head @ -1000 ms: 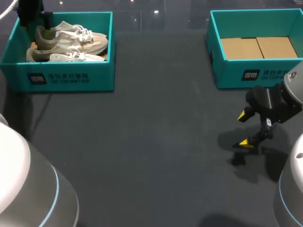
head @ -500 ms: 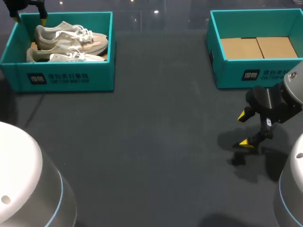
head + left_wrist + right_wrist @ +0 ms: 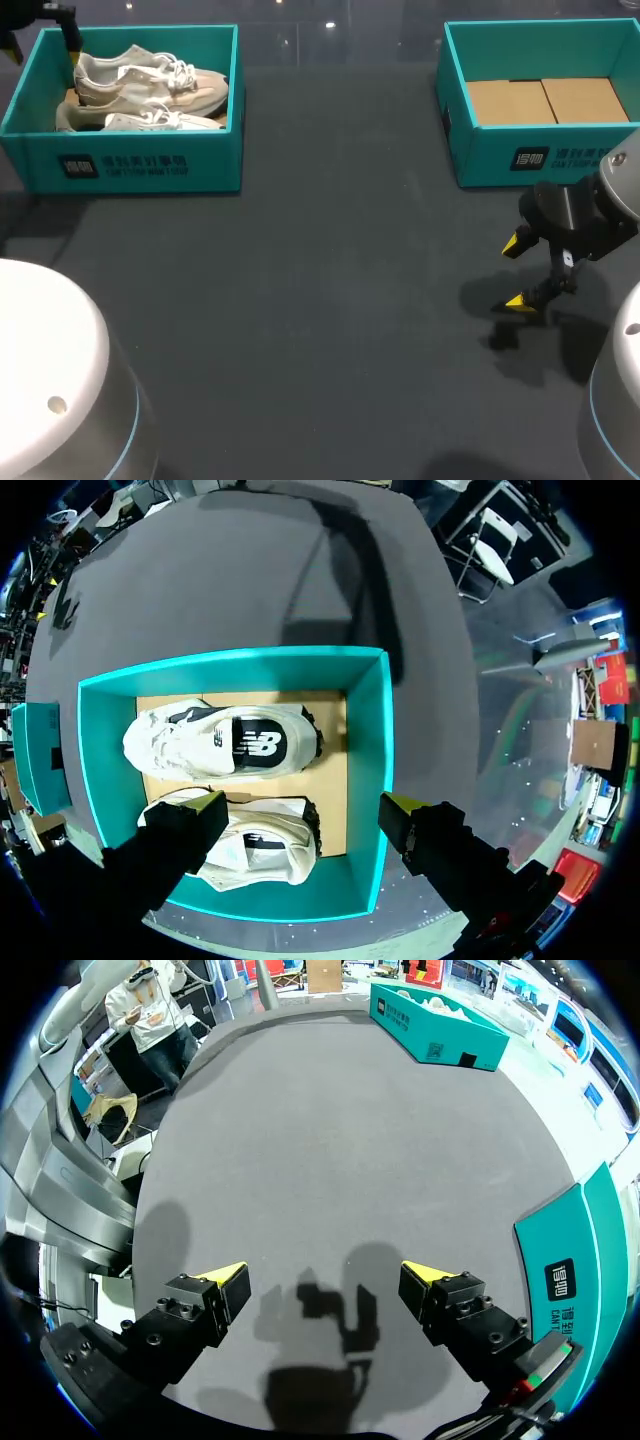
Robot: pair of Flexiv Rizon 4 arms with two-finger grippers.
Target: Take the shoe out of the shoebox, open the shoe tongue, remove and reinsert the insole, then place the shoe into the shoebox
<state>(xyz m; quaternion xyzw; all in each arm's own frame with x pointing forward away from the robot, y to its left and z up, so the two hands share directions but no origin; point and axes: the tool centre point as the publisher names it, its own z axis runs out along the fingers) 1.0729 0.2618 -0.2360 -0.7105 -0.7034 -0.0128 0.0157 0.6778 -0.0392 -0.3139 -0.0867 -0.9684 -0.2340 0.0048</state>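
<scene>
Two beige-and-white shoes lie side by side in the teal shoebox (image 3: 150, 165) at the table's far left: one shoe (image 3: 150, 82) toward the back, the other shoe (image 3: 140, 121) toward the front. My left gripper (image 3: 40, 22) hangs open above the box's far left corner, holding nothing. Its wrist view looks straight down into the shoebox (image 3: 385, 740); the left gripper (image 3: 305, 805) spreads over the nearer shoe (image 3: 260, 845), well above it, with the second shoe (image 3: 220, 745) ahead. My right gripper (image 3: 520, 272) is open and empty above the table at the right, as the right gripper (image 3: 325, 1275) shows.
A second teal box (image 3: 540, 155) with a cardboard floor stands at the far right, just behind my right gripper; its wall (image 3: 580, 1250) is beside that gripper. Dark table (image 3: 330, 300) stretches between the two boxes.
My left gripper has risen out of the shoebox from the back shoe's heel, opened wider and drifted toward the far left corner. The shoes stay in the box. The right arm is still.
</scene>
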